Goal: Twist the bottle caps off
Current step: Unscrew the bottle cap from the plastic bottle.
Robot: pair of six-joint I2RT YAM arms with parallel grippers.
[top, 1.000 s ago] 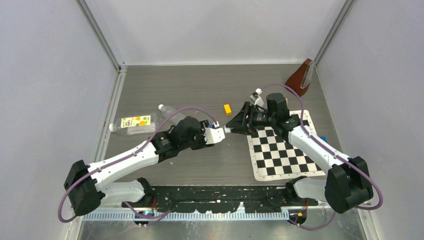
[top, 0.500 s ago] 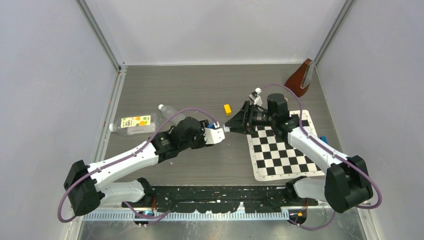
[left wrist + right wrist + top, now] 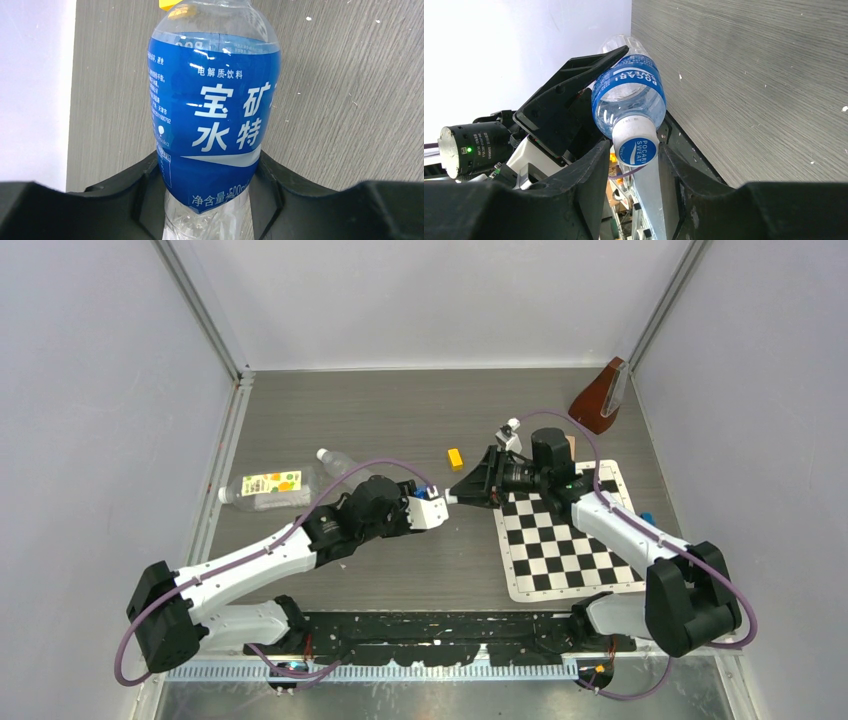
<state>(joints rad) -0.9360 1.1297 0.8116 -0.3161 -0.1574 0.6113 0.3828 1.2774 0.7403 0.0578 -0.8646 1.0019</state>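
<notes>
My left gripper (image 3: 210,200) is shut on the lower body of the small blue-labelled bottle (image 3: 215,110) and holds it on its side above the table. The neck points toward my right arm. In the right wrist view the same bottle (image 3: 629,90) ends in a white cap with a blue top (image 3: 635,145). My right gripper (image 3: 635,148) is closing on that cap, one finger at each side. From above, the two grippers, left (image 3: 432,510) and right (image 3: 455,498), meet nose to nose at mid-table, and the cap is visible there.
Two more bottles lie at the left: a wider one with a white-yellow-orange label (image 3: 265,488) and a slim unlabelled one (image 3: 338,464). A yellow block (image 3: 455,458) lies behind the grippers. A checkerboard sheet (image 3: 565,540) lies under the right arm, and a brown object (image 3: 600,395) stands at the back right.
The right gripper's fingers have closed in toward the cap, and the right wrist has shifted slightly toward the bottle. The left arm and its bottle have stayed in place.
</notes>
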